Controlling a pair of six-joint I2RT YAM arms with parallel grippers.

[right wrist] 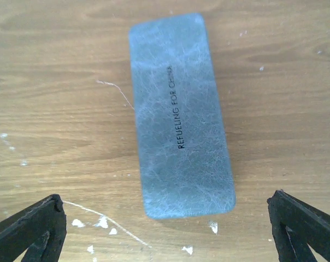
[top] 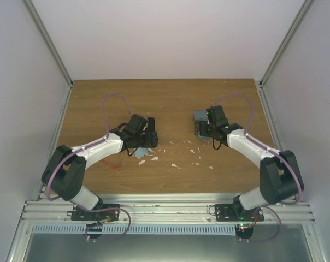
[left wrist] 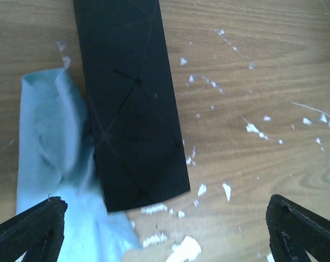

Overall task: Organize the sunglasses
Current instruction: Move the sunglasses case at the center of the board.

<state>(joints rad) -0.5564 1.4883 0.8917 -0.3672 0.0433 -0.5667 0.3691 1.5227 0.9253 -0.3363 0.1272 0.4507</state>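
Wooden tabletop (top: 176, 103) — left gripper (left wrist: 166, 210) gapes empty over a flat black oblong case (left wrist: 129, 103) and pale-blue cloth (left wrist: 50, 142); right gripper (right wrist: 166, 204) gapes empty over a grey-blue textured case (right wrist: 178, 114).

Right wrist view: one printed line, "REFUELING FOR CHINA", in small black capitals on the lid of the grey-blue case (right wrist: 180, 114). The line runs along the case's long axis, about mid-lid. It starts at the end nearer the right gripper (right wrist: 165, 218) and reads away from it. The case lies just ahead of the gripper, between its fingers. "CHINA" is fainter and read with less confidence. Top view: the print is too small to read.
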